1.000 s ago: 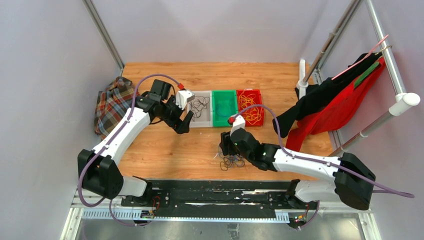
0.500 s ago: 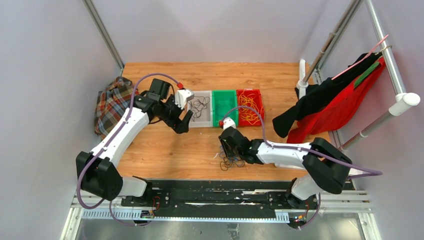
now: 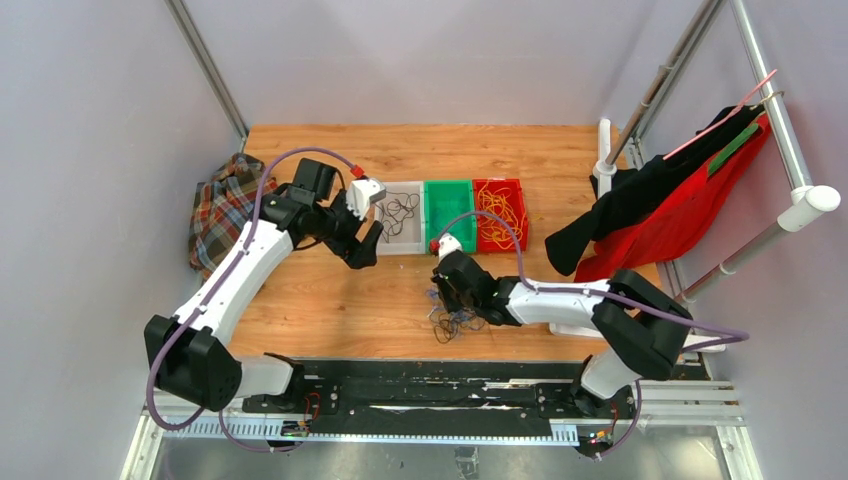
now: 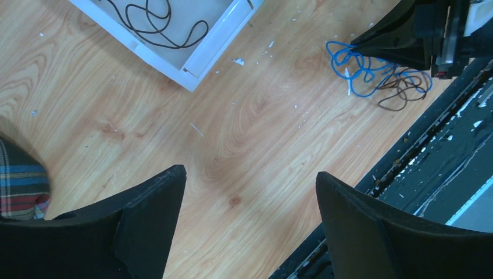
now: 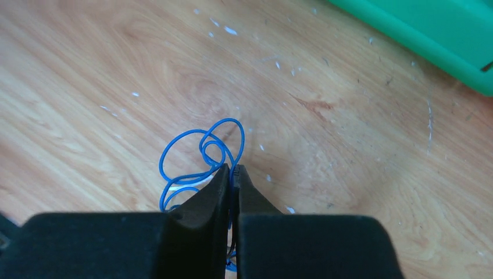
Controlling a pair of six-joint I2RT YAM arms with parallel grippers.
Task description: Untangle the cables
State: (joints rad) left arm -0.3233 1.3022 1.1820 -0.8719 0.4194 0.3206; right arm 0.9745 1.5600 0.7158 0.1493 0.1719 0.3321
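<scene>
- The right gripper point(image 5: 232, 171) is clenched, its two black fingers pressed tip to tip on a thin blue cable point(image 5: 200, 151). The cable's loops fan out on the wood just ahead of the tips.
- That blue cable belongs to a small tangle of blue and dark wires point(image 3: 455, 318). The tangle lies on the light wooden table point(image 3: 330, 290), near its front edge and in front of the green plastic bin point(image 3: 448, 249).
- From the left wrist, the tangle shows blue loops with a dark strand trailing toward the black rail point(image 4: 442, 145) along the table's front edge. The right arm's black gripper sits right over its far side.
- The left gripper point(image 4: 250, 180) is released, its jaws standing wide apart with nothing between them. It hovers over bare wood just beside a corner of the white plastic bin point(image 4: 197, 61), well apart from the tangle.
- A thin black cable point(image 4: 168, 26) lies coiled inside the white bin.
- Three bins stand in a row, side against side: white on the left, green in the middle, and a red plastic bin point(image 3: 523, 215) on the right.
- The red bin holds a heap of yellow cables point(image 3: 498, 215); what lies in the green one cannot be made out.
- A crumpled plaid cloth point(image 3: 225, 215) rests at the table's left edge.
- Black and red garments point(image 3: 660, 210) hang from a metal rack on the right.
</scene>
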